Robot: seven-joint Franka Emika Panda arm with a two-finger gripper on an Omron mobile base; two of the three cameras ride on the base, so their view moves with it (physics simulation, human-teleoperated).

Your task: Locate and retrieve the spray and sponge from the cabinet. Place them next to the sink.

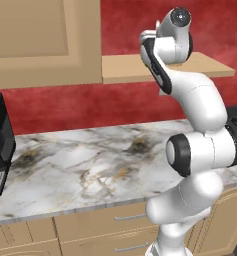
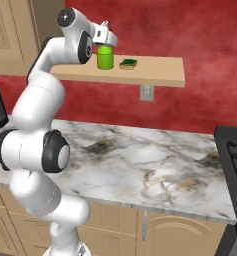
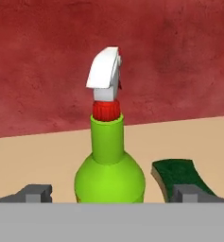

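Green spray (image 3: 109, 177) stands upright on the cabinet (image 2: 160, 71) shelf board, sponge (image 3: 179, 177) just beside it. Gripper (image 3: 111, 194) jaws are spread wide, straddling the bottle. Risk: an off-centre closure could tip the bottle or nudge the sponge off the shelf.

The white arm (image 2: 37, 115) rises, its wrist level up high, its pincer (image 3: 112, 194) spread wide apart.
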